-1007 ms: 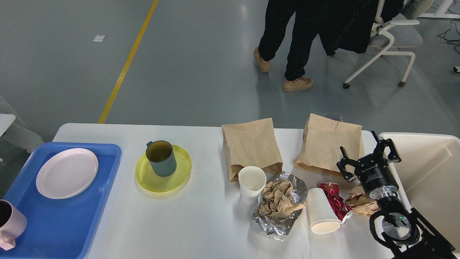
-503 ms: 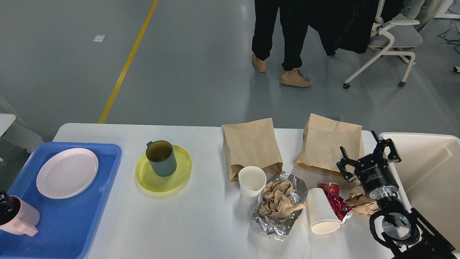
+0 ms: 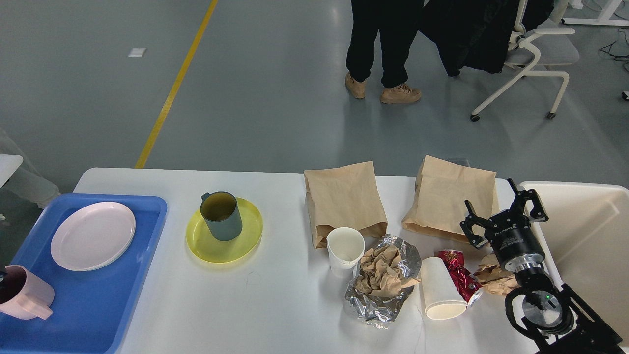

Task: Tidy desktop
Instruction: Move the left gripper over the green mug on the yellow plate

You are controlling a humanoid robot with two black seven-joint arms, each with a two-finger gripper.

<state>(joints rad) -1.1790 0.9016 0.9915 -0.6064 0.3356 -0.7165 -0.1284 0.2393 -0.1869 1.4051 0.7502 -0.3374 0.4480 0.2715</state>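
The desktop (image 3: pixel 275 300) is a wide white table. On its right half lie two brown paper bags (image 3: pixel 344 199) (image 3: pixel 449 196), an upright white paper cup (image 3: pixel 345 250), foil holding crumpled brown paper (image 3: pixel 381 280), a tipped paper cup (image 3: pixel 440 287), a red wrapper (image 3: pixel 459 275) and a brown paper wad (image 3: pixel 496 280). A grey-green mug (image 3: pixel 221 215) stands on a yellow plate (image 3: pixel 245 241). My right gripper (image 3: pixel 502 210) is open and empty, hovering by the right bag's near corner, above the paper wad. My left gripper is out of view.
A blue tray (image 3: pixel 98 295) at the left holds a pink plate (image 3: pixel 92 235) and a pink mug (image 3: pixel 27 297). A cream bin (image 3: pixel 589 231) stands past the table's right edge. A person (image 3: pixel 383 44) and an office chair (image 3: pixel 530 54) are on the floor beyond.
The pink mug shifted slightly right and now rests on the tray; the dark part seen at it half a second ago still shows at its left edge. The person stepped closer together. My right arm stayed still.
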